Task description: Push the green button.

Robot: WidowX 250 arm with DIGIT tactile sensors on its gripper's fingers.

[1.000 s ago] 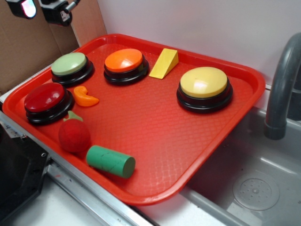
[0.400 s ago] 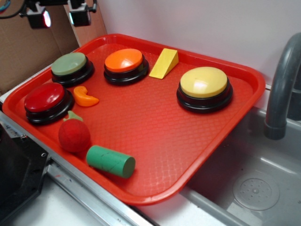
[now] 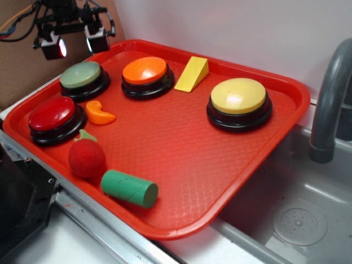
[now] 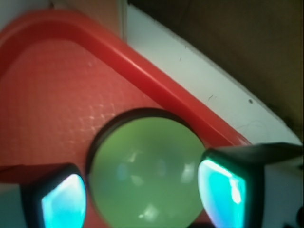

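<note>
The green button (image 3: 81, 75) is a pale sage dome on a black base at the back left of the red tray (image 3: 181, 148). My gripper (image 3: 74, 43) hovers just above and behind it, open, with nothing between its fingers. In the wrist view the green button (image 4: 147, 173) fills the gap between the two fingers (image 4: 64, 202), seen from above, and the gripper (image 4: 142, 197) stands apart from the dome.
On the tray are also a red button (image 3: 52, 114), an orange button (image 3: 144, 70), a yellow button (image 3: 238, 96), a yellow wedge (image 3: 192, 73), a small orange piece (image 3: 99, 113), a red strawberry toy (image 3: 86, 157) and a dark green cylinder (image 3: 129, 188). A sink and grey faucet (image 3: 330, 99) are at right.
The gripper has come down and to the right, from the top left corner toward the green button. Nothing on the tray has moved.
</note>
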